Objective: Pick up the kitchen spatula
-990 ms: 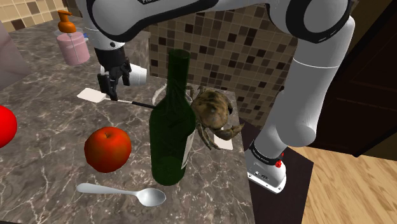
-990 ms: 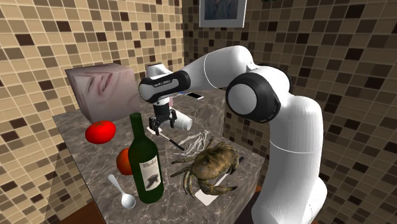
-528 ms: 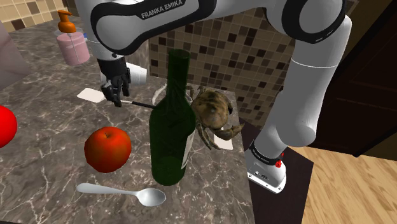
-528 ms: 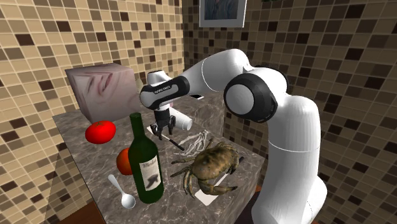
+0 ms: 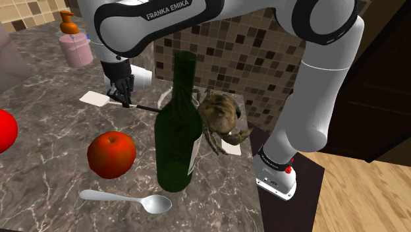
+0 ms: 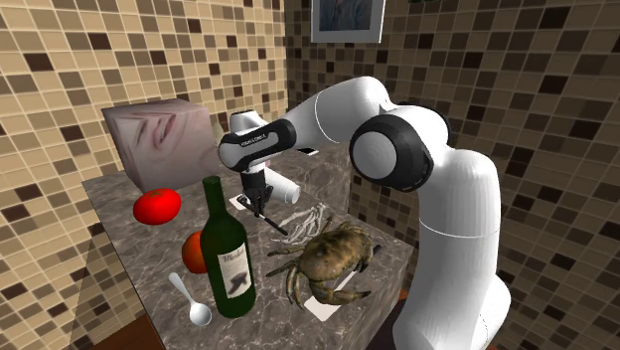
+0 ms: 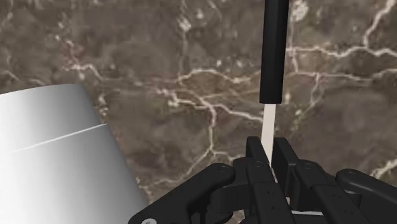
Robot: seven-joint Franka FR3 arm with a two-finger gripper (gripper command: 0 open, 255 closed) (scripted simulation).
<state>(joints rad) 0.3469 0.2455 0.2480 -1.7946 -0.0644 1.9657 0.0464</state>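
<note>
Between the closed jaws of the gripper, the spatula is clasped by its thin white shank, black handle projecting ahead. It appears to lie on the marble counter. Grasp judged made; lift outstanding.

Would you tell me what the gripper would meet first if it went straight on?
The gripper is shut on the spatula; straight on, it would likely meet the marble counter right beneath.
</note>
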